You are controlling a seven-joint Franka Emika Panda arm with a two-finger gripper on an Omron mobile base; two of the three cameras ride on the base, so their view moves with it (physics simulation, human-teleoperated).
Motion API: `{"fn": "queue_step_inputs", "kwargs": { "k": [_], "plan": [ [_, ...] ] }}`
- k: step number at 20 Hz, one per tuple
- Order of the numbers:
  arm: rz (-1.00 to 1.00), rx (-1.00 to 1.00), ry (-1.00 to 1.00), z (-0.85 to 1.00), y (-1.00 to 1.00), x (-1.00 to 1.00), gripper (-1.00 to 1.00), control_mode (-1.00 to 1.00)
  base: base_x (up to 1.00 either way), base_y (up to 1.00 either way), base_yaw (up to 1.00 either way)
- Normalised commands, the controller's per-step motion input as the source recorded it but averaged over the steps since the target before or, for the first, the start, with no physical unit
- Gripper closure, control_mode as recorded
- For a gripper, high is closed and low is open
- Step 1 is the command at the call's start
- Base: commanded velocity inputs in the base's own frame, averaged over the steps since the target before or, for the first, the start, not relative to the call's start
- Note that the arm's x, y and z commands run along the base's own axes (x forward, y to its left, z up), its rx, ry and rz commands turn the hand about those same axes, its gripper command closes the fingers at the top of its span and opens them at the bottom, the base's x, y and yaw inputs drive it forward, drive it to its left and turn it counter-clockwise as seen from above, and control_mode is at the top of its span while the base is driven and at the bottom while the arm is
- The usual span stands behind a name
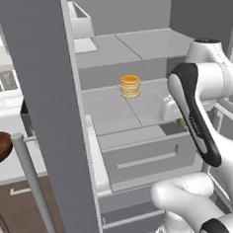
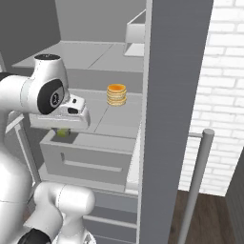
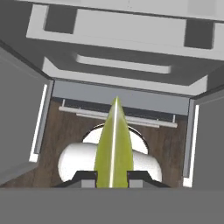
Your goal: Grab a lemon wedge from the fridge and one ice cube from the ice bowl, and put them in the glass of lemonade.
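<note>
Arm: reaches into the open fridge [image 1: 42, 94], elbow bent high, hand level above the drawer [image 2: 86, 159].
Gripper [image 3: 113, 177]: closed narrow, holding the lemon wedge [image 3: 113, 146].

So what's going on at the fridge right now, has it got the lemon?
Yes, it looks that way. The gripper is shut on the lemon wedge, a yellow-green sliver standing up between its fingertips in the hand view. The arm is reaching into the open fridge at the middle shelf, just above the drawer. A stack of pancakes sits further back on that shelf, untouched. The wedge is already on its way to the glass.
</note>
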Motion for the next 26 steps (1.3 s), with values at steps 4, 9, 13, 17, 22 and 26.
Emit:
{"fn": "queue_step_inputs", "kwargs": {
  "k": [4,9,13,17,22,26],
  "plan": [
    [0.06,-0.02,0.08,-0.23,0.00,-0.52,1.00,-1.00,0.00,0.00,0.00],
    [0.03,0.00,0.00,0.03,0.00,-0.64,1.00,-1.00,0.00,0.00,0.00],
    [0.00,0.02,-0.01,0.02,-0.01,-0.57,1.00,-1.00,0.00,0.00,0.00],
    [0.00,0.00,0.00,0.00,0.00,-0.03,1.00,-1.00,0.00,0.00,0.00],
    [0.00,0.00,0.00,-0.02,0.00,0.00,1.00,-1.00,0.00,0.00,0.00],
    [0.00,0.00,0.00,-0.11,0.00,0.00,1.00,-1.00,0.00,0.00,0.00]
  ]
}}
